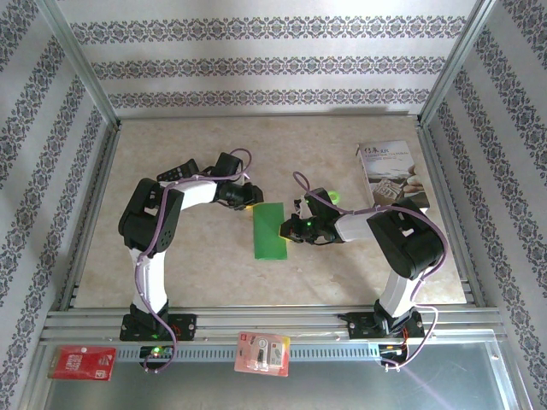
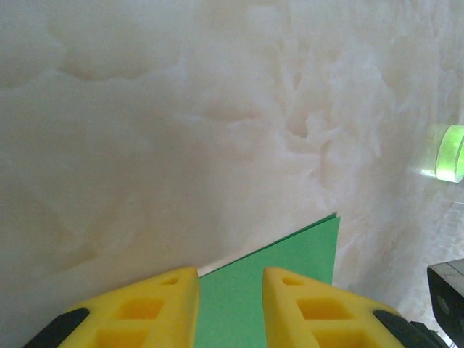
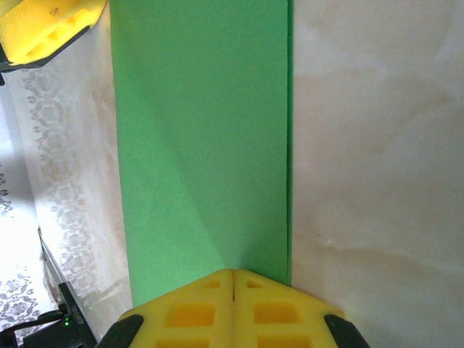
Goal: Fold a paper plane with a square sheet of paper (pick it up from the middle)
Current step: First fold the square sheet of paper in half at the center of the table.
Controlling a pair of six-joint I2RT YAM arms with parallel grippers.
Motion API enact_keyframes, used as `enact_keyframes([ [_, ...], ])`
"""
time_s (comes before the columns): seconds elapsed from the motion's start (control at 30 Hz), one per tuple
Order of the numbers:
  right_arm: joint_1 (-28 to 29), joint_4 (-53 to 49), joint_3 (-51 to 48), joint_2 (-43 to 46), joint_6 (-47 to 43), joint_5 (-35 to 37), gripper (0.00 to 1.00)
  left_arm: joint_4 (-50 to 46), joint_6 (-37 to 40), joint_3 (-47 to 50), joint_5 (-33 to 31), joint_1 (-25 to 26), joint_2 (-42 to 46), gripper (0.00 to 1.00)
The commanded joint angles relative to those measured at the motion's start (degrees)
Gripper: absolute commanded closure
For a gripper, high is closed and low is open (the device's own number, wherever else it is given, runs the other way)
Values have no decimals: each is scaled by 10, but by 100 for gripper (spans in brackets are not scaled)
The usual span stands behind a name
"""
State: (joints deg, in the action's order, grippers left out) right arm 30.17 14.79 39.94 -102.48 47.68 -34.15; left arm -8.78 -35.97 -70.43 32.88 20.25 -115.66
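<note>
The square sheet of paper (image 1: 272, 231) lies flat on the table, folded in half into a narrow bright green rectangle (image 3: 203, 130); it has no plane shape. My right gripper (image 1: 291, 227) is shut, and its yellow tips (image 3: 233, 272) rest together on the sheet near its long right edge. My left gripper (image 1: 250, 201) hovers at the sheet's far left corner. Its yellow fingers stand apart (image 2: 230, 272), with the green paper (image 2: 290, 257) lying flat beneath the gap. One left finger (image 3: 43, 25) shows at the top left of the right wrist view.
A small green disc (image 1: 332, 196) sits just behind the right gripper, also seen in the left wrist view (image 2: 451, 152). A white printed booklet (image 1: 389, 175) lies at the back right. A dark calculator (image 1: 178, 171) lies behind the left arm. Red packets (image 1: 263, 353) rest on the front rail.
</note>
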Motion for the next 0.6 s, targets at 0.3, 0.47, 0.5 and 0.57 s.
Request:
enact_keyframes([
  [0.3,9,-94,-37,-62,-19,102,100,53,-57,86,34,30,95,67],
  [0.47,9,-94,-33,-66,-20,100,100,54,-60,104,26,41,81,67],
  [0.5,8,-95,-31,-66,-20,100,100,44,-53,102,16,40,75,67],
  [0.57,9,-96,-31,-64,-22,101,100,31,-39,98,-1,37,67,67],
])
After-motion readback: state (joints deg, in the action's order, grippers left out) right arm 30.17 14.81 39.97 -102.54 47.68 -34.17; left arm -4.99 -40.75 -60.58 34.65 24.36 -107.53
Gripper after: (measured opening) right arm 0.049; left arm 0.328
